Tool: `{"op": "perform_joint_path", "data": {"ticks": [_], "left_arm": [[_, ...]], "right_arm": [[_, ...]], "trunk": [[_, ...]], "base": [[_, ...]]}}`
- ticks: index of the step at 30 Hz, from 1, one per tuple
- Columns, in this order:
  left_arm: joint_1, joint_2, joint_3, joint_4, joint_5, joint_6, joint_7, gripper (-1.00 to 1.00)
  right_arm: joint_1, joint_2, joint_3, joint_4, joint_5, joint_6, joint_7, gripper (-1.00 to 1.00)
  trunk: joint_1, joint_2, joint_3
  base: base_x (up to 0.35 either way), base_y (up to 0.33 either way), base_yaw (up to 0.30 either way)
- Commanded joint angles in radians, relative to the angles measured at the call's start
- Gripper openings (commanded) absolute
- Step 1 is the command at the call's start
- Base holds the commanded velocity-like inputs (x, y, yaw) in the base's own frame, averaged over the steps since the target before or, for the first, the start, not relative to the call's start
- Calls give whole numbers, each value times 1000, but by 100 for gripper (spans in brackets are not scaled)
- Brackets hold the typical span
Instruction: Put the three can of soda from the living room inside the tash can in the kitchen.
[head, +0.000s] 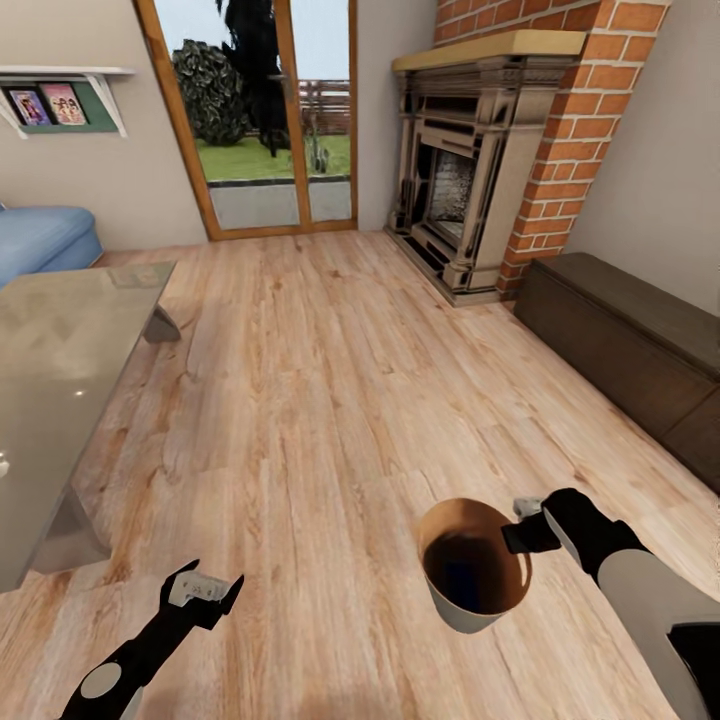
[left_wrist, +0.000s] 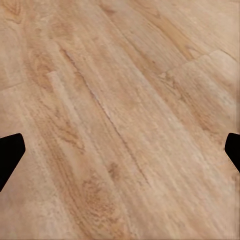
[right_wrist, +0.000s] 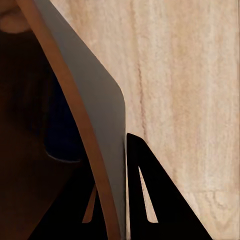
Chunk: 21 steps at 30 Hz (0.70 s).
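Observation:
The tash can (head: 478, 600), a round tapered bin that is brown inside and pale grey outside, hangs tilted just above the wood floor at lower right. My right gripper (head: 520, 535) is shut on its rim. In the right wrist view the black fingers (right_wrist: 150, 190) clamp the thin wall of the bin (right_wrist: 95, 100), one inside and one outside. A dark blue can of soda shows deep inside it. My left gripper (head: 210, 585) hangs open over bare floor at lower left, its fingertips (left_wrist: 10, 155) spread wide with nothing between them. The other cans of soda are out of view.
A glass-topped coffee table (head: 60, 360) fills the left side, with a blue sofa (head: 40, 240) behind it. A brick fireplace (head: 470, 180) and a long dark-wood bench (head: 630, 340) line the right wall. Glass doors (head: 270, 110) stand at the back.

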<state>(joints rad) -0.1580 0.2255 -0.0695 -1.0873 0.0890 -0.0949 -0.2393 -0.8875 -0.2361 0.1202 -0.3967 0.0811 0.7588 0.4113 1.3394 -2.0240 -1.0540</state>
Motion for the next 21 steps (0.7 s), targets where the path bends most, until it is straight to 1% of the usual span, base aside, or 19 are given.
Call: {"op": "perform_joint_path", "data": {"ticks": [1, 4, 10, 14, 21], "left_arm": [[0, 0, 0, 0, 0, 0, 0, 100], [0, 0, -1, 1, 0, -7, 0, 100], [0, 0, -1, 2, -1, -17, 0, 100], [0, 0, -1, 3, -1, -17, 0, 100], [0, 0, -1, 3, -2, -19, 0, 100]], "right_arm": [[1, -1, -2, -1, -7, 2, 5, -100], [2, -3, -3, -2, -8, 1, 4, -100], [2, -7, -4, -3, -9, 2, 4, -100], [2, -6, -3, -4, -9, 2, 4, -100], [2, -5, -2, -4, -9, 2, 3, -100]], "trunk": [[0, 0, 0], [0, 0, 2], [0, 0, 8], [0, 0, 13], [0, 0, 21]], "base": [[0, -102, -18], [0, -50, -96], [-38, -32, -182], [-207, -129, -196], [-273, -143, -194]]}}
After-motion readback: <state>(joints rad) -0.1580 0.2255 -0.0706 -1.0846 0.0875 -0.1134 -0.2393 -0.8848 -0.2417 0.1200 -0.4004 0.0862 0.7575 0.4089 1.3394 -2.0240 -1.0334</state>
